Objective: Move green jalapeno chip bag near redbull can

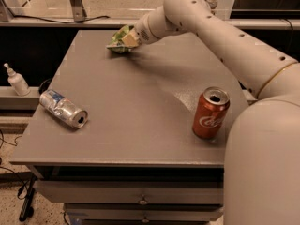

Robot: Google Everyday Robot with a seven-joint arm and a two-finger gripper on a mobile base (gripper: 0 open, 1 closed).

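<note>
The green jalapeno chip bag is a small crinkled green bag held at the far side of the grey table, lifted a little above it. My gripper is shut on the bag's right side, and the white arm reaches in from the right. The redbull can is a dented silver and blue can. It lies on its side near the table's front left edge, mouth toward the front right, well apart from the bag.
A red cola can stands upright at the front right of the table. A white pump bottle stands on a ledge left of the table. Drawers sit under the tabletop. My arm's bulk fills the right side.
</note>
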